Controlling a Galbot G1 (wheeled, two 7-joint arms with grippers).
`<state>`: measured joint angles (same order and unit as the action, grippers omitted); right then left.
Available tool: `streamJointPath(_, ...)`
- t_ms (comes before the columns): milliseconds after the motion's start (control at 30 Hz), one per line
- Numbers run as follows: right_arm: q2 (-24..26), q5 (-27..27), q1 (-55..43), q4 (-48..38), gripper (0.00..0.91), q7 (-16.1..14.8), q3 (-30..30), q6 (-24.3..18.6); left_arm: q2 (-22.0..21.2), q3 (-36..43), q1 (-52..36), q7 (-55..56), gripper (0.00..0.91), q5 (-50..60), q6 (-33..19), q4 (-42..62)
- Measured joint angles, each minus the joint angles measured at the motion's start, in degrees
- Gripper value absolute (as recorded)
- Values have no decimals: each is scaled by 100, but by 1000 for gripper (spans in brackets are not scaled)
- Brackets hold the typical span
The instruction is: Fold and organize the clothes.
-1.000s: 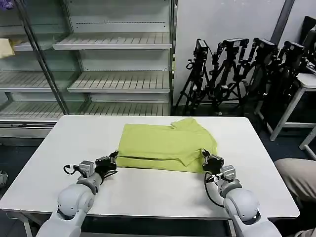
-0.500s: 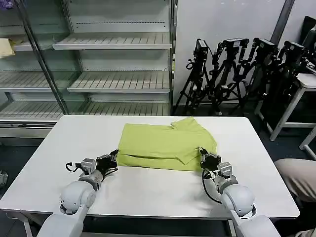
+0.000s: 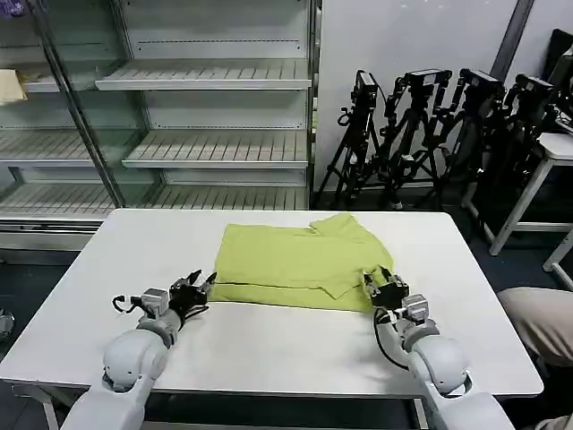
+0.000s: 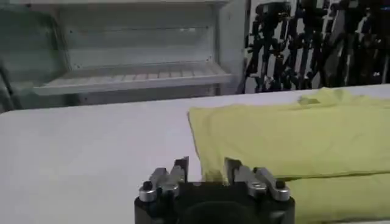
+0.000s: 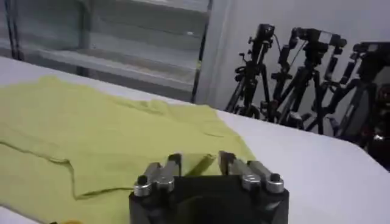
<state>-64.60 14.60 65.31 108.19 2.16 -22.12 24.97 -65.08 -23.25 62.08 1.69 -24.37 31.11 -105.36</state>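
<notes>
The clothes are one lime yellow-green T-shirt (image 3: 300,264), lying partly folded in the middle of the white table (image 3: 107,260) with a doubled strip along its near edge. My left gripper (image 3: 201,287) hovers at the shirt's near left corner. In the left wrist view it (image 4: 206,169) is open, and the edge of the shirt (image 4: 286,140) runs into the gap between the fingers. My right gripper (image 3: 378,287) is at the near right corner. It (image 5: 200,161) is open too, over a fold of the shirt (image 5: 91,140).
Empty metal shelves (image 3: 215,148) stand behind the table. Camera tripods (image 3: 430,134) crowd the back right, beside another table (image 3: 560,148). A person's knee in beige trousers (image 3: 542,322) is at the right edge. Bare tabletop lies on both sides of the shirt.
Both grippers have drawn back slightly from the shirt's near edge and their fingers have spread open. The shirt lies as before.
</notes>
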Motion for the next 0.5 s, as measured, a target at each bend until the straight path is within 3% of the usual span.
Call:
streamJointPath(300,24,275,669,443,907,34,-405,213,7,-38,430,151,907,-41,125,-318)
streamJointPath(333,35,318,709,461,292,33,-431,244,13,-48,458,161,907,-44,132,-333)
streamJointPath(367,41,373,748,479,0,32,-457,284,21,-57,478,174,423,-44,138,-341)
streamJointPath(400,44,425,782,493,0,30,-477,317,28,-61,495,191,121,-44,143,-347)
streamJointPath(433,48,469,811,506,0,30,-493,349,28,-62,508,203,20,-45,147,-353)
streamJointPath(500,51,558,867,527,0,32,-529,423,27,-66,521,208,20,-64,153,-353)
